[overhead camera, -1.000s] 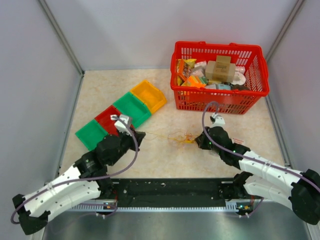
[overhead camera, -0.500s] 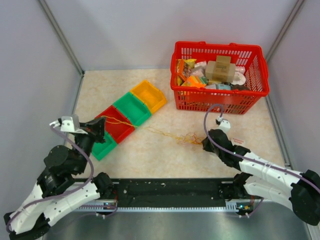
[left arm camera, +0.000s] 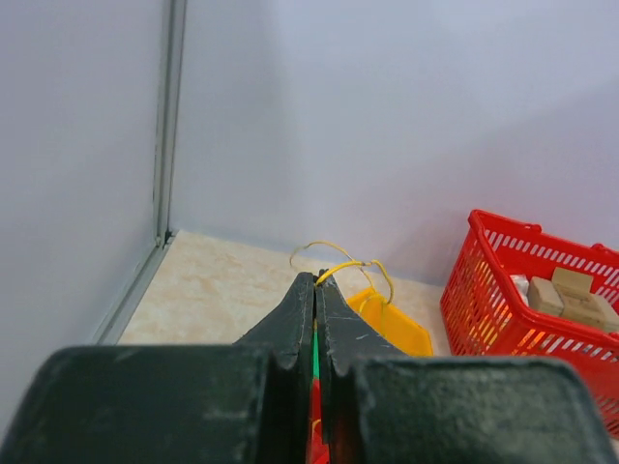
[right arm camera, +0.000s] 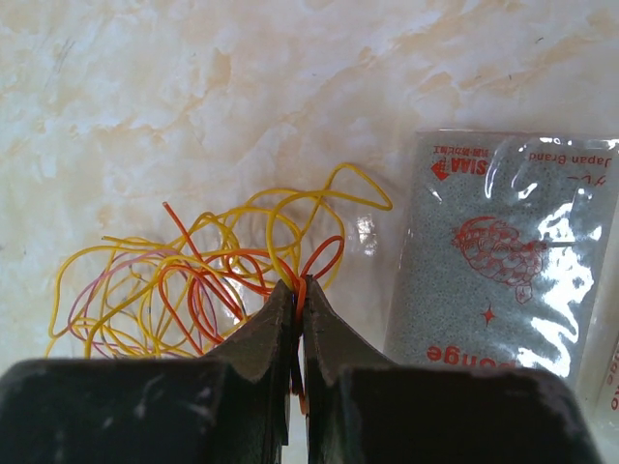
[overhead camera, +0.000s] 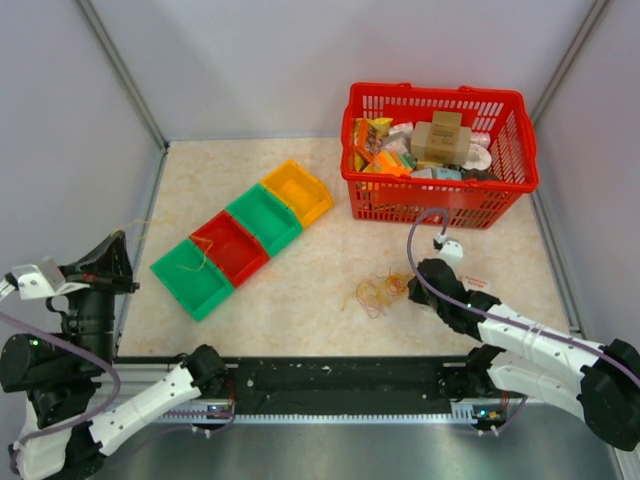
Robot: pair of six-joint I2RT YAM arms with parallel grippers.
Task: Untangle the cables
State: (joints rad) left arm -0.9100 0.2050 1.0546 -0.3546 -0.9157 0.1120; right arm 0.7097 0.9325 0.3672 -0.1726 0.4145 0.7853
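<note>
Yellow wire (left arm camera: 340, 267) pinched in raised left hand (left arm camera: 316, 280); right hand (right arm camera: 298, 285) grips cables (right arm camera: 208, 275).

Cables (overhead camera: 375, 292): thin yellow, orange and reddish loops lying loosely tangled, flat on the bench (overhead camera: 300, 300), 5 o'clock of centre. Right fingers (right arm camera: 261, 338) are pinching an orange loop at the tangle's 3 o'clock edge. Separate yellow strand (left arm camera: 334, 269) is looping out of the left fingers (left arm camera: 295, 319), lifted.

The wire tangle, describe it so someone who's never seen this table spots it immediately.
Find the red basket. In front of it, pinched by the right gripper, lies the tangle: thin yellow and orange loops, unlike the flat printed sachet beside it.
</note>
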